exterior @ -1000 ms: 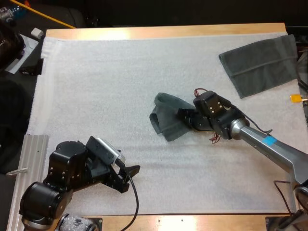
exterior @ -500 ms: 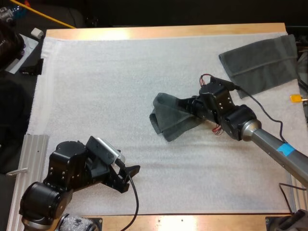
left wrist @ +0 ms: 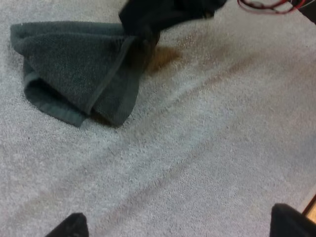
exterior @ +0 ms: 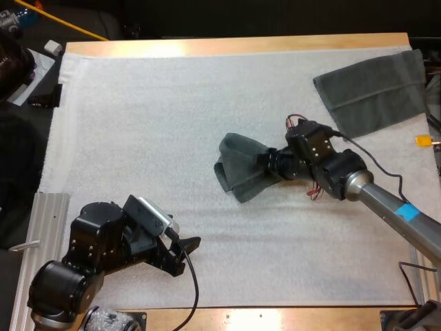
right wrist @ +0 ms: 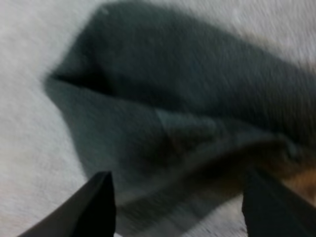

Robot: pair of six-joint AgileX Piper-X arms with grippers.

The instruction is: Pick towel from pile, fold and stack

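A crumpled dark grey-green towel (exterior: 240,167) lies mid-mat. My right gripper (exterior: 270,161) is low at its right edge. In the right wrist view the gripper (right wrist: 180,200) is open, its fingers (right wrist: 101,202) standing wide apart, with the towel (right wrist: 168,113) lying just past them. A second towel (exterior: 372,91) lies spread flat at the mat's far right corner. My left gripper (exterior: 185,252) rests open near the front left of the mat, well away from the crumpled towel. The left wrist view has the towel (left wrist: 74,74) ahead with the other arm's gripper (left wrist: 163,15) at its edge.
A ribbed metal plate (exterior: 43,227) sits off the mat's front left edge. The white mat (exterior: 151,124) stretches bare between the left arm and the towels. Dark gear (exterior: 14,65) stands beyond the table's left side.
My right gripper went from shut to open at the crumpled towel's right edge, and its arm swung a little toward the far side. The left arm has not moved.
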